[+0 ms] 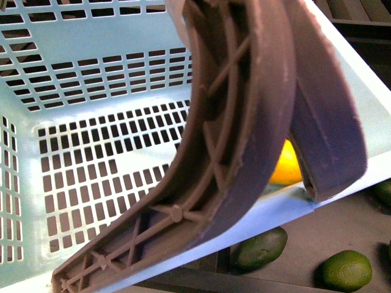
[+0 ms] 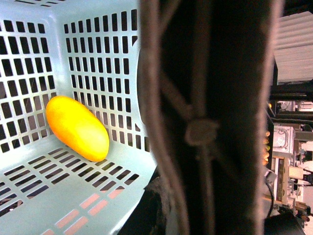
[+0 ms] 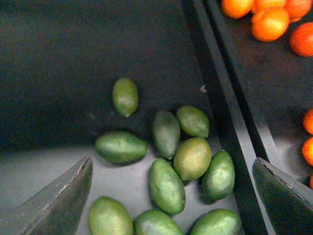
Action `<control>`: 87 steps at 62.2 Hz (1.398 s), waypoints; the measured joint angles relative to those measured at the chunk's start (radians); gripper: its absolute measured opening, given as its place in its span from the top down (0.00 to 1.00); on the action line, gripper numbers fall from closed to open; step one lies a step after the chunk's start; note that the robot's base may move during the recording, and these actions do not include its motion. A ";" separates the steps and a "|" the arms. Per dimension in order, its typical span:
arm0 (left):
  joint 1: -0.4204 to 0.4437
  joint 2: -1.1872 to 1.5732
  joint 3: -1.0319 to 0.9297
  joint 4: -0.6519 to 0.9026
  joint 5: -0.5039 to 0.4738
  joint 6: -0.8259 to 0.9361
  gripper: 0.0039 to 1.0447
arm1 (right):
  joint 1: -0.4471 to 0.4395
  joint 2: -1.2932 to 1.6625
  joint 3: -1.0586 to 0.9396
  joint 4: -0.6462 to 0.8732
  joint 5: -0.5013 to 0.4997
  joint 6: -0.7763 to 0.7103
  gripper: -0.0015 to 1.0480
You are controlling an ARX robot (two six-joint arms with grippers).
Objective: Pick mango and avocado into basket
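The mango (image 2: pixel 77 128) lies on its side in the basket (image 2: pixel 98 58), in the corner where the slotted floor meets two lattice walls, touching the floor. It is a smooth, elongated oval, yellow-orange and glossy. The basket is light teal plastic. Its brown ribbed handle (image 2: pixel 210 122) swings right across the left wrist view and blocks nearly half of it. In the front view the same handle (image 1: pixel 244 122) covers all but a yellow sliver of the mango (image 1: pixel 286 163). The left gripper is hidden behind that handle, so I cannot tell how its jaws stand.

Outside the basket, just below its rim, an avocado (image 1: pixel 261 248) rests on a dark shelf, near a rounder green fruit (image 1: pixel 346 270). The right gripper (image 3: pixel 173 160) hangs over a loose heap of green fruits (some dark and egg-shaped, one paler and pebbly (image 3: pixel 192 158)). Its jaws are spread wide and hold nothing. A black divider (image 3: pixel 220 112) separates the heap from the orange fruits (image 3: pixel 269 22).
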 joint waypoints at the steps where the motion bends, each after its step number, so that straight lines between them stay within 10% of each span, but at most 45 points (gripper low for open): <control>1: 0.000 0.000 0.000 0.000 0.000 0.000 0.97 | -0.008 0.022 0.002 0.010 -0.011 -0.017 0.08; 16: 0.000 0.000 0.000 0.000 0.009 0.000 0.97 | -0.089 0.636 0.173 0.188 -0.041 -0.332 0.08; 87: 0.000 0.000 0.000 0.000 0.005 0.000 0.97 | 0.115 1.224 0.704 -0.021 -0.076 -0.337 0.08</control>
